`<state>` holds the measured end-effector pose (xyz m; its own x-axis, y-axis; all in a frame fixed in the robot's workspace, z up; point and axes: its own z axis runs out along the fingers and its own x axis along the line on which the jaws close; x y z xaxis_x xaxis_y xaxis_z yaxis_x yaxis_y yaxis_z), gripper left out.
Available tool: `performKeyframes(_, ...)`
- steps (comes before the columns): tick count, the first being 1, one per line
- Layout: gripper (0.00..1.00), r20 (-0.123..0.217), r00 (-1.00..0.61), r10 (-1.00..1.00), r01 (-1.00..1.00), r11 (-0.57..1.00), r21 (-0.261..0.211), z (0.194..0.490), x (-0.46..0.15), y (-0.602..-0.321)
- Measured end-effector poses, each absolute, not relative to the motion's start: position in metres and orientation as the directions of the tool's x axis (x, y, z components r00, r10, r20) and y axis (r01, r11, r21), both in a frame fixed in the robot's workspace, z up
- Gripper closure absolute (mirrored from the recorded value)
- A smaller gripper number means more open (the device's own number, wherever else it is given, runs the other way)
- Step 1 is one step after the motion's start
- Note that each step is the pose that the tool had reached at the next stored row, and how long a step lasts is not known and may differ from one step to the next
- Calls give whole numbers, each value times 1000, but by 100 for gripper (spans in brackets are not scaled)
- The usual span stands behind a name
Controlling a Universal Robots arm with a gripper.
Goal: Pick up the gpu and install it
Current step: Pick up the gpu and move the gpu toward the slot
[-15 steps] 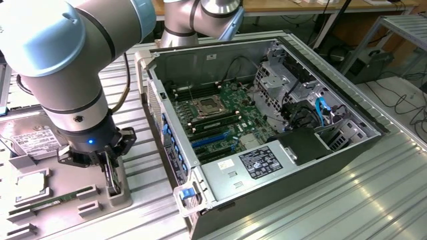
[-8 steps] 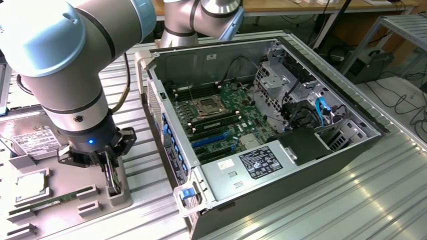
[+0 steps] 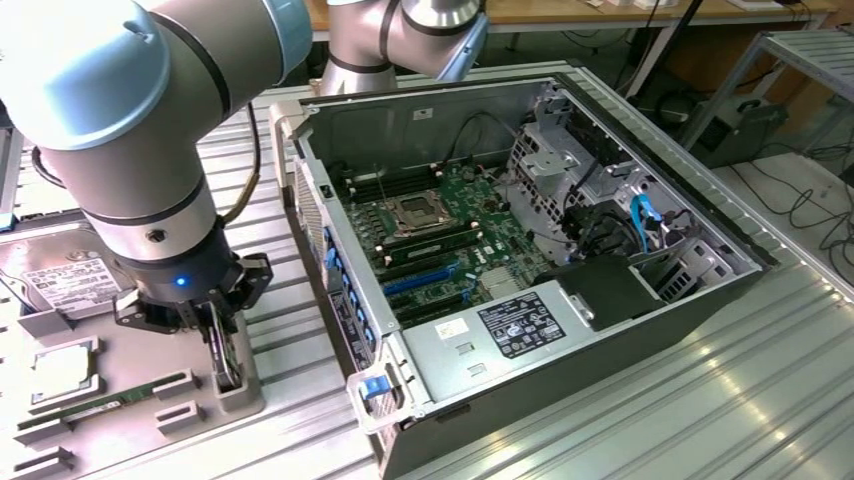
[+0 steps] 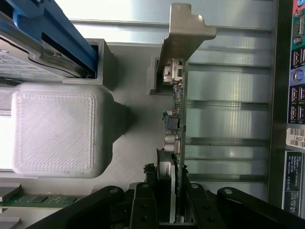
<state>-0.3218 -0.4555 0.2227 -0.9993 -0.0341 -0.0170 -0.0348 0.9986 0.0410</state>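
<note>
The gpu (image 3: 227, 358) stands on its edge at the grey holder (image 3: 247, 395), on the exterior view's left, outside the computer case. My gripper (image 3: 220, 335) comes down on it from above and is shut on its upper edge. The wrist view has the gpu (image 4: 175, 119) edge-on, with its silver bracket (image 4: 183, 28) at the far end. There my gripper (image 4: 174, 207) has a black finger (image 4: 143, 205) on each side of the card. Whether the card still rests in the holder's slot I cannot tell.
The open computer case (image 3: 694, 215) lies on the exterior view's right, with the motherboard (image 3: 441, 230) and blue slots (image 3: 420, 280) exposed. A hard drive (image 3: 60, 280), a processor (image 3: 54, 370) and a memory stick (image 3: 94, 410) sit in the fixture beside the holder. The case's rear ports (image 4: 296, 95) are close to the card.
</note>
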Motion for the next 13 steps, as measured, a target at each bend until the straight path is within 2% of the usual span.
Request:
performKeyframes(7,72,-17,-999,-34,-35,998,42,235,-322,-456)
performKeyframes(10,72,-18,-999,-34,-35,997,76,236,-322,-456)
performKeyframes(13,72,-18,-999,-33,-35,996,79,237,-322,-455)
